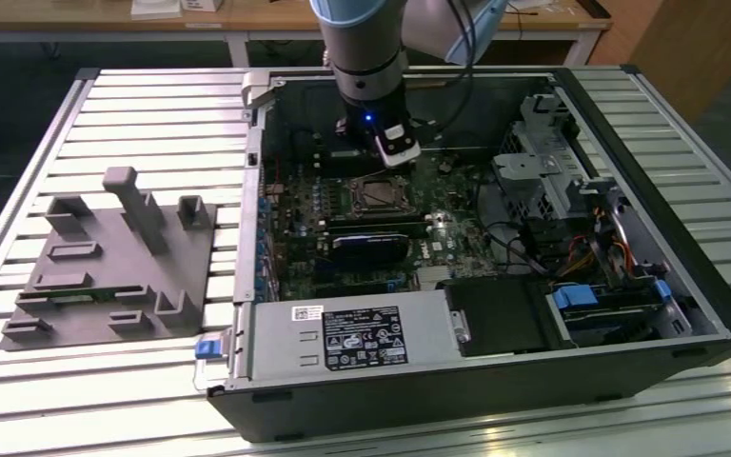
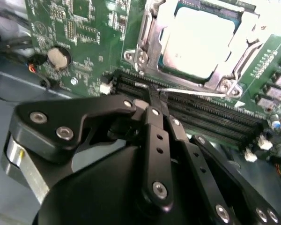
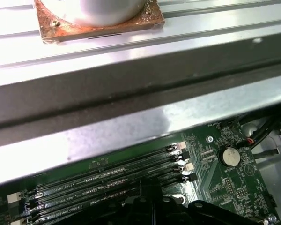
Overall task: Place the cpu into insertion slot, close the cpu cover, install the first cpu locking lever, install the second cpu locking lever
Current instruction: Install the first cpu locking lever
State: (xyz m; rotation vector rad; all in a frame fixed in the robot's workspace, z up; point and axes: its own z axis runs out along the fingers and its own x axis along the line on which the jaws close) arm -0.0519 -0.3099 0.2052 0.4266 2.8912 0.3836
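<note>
Judging by the seated cpu [image 2: 199, 40] under its cpu cover [image 2: 147, 35], lever installation is in hand; the gripper [image 2: 157, 101], fingers pressed together, is positioned beside the locking lever [image 2: 192, 93], which must be hooked precisely.

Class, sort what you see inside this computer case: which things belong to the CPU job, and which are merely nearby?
Belonging to the job:
cpu, seated in the insertion slot
cpu cover, down around it
locking lever
hand

Merely nearby:
memory slots
coin battery
grey fixture block

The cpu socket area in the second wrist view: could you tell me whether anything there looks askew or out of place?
Nothing stands out. The cpu lies flat and square in the insertion slot, and the cpu cover is down around it. The claw is shut beside the memory slots.
</note>
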